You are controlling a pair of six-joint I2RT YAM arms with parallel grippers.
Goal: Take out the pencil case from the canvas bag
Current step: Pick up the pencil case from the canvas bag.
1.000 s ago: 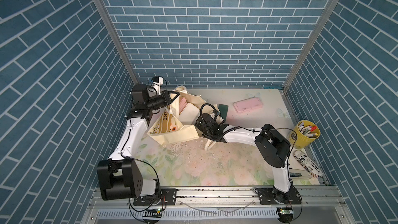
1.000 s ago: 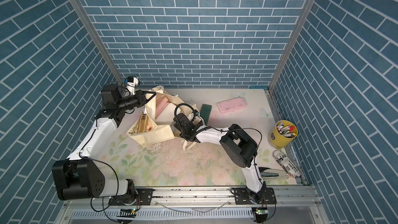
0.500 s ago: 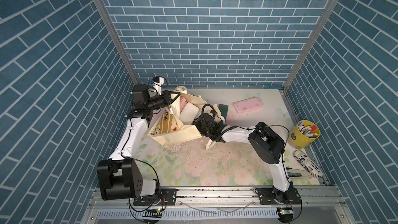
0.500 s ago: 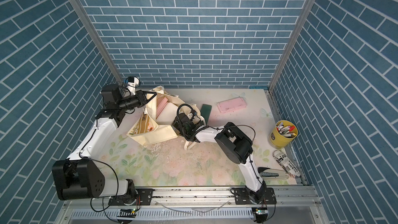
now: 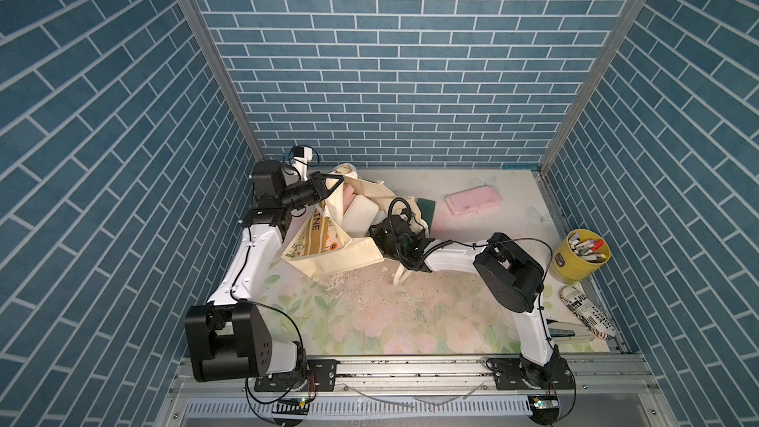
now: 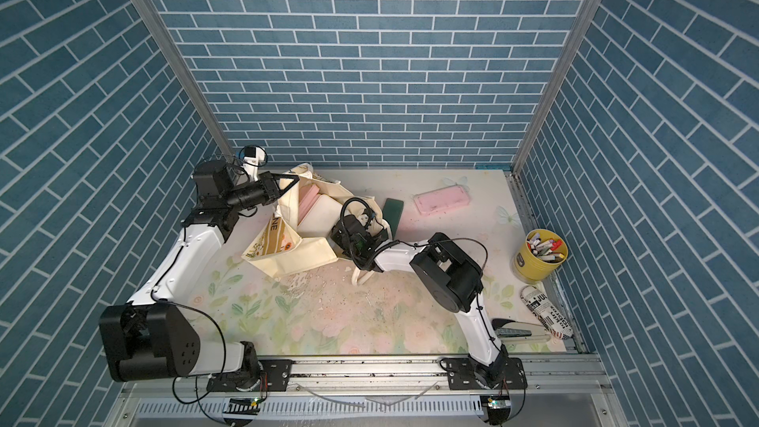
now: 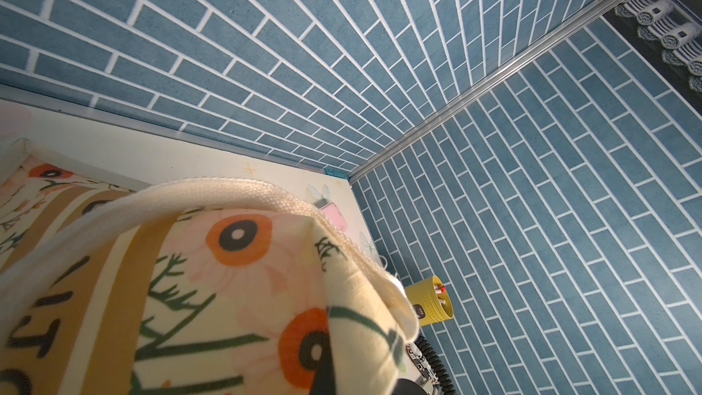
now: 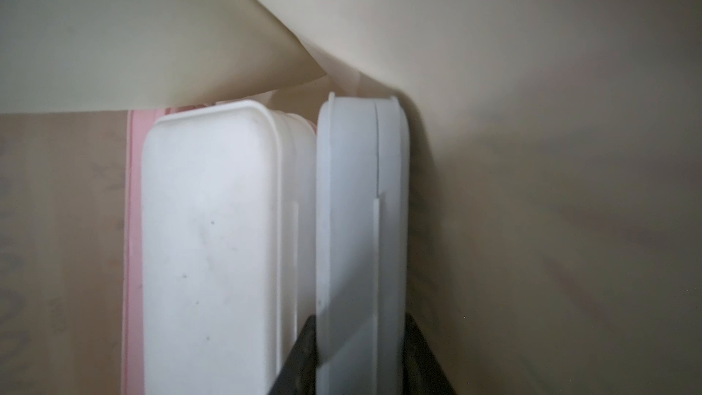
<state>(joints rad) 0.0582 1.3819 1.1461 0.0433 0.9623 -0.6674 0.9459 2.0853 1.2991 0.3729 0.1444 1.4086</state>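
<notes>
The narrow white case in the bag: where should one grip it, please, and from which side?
Pinch the narrow case at its near end, across its thin width, coming in through the bag mouth. It stands on edge between a wider case and the fabric, leaving only that end free; the right pincer straddles it there.

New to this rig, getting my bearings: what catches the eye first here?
The cream canvas bag sits at the back left of the table, its mouth held up by the shut left gripper. The right gripper reaches inside, jaws against both sides of a white case. A pink case lies alone toward the back right.
</notes>
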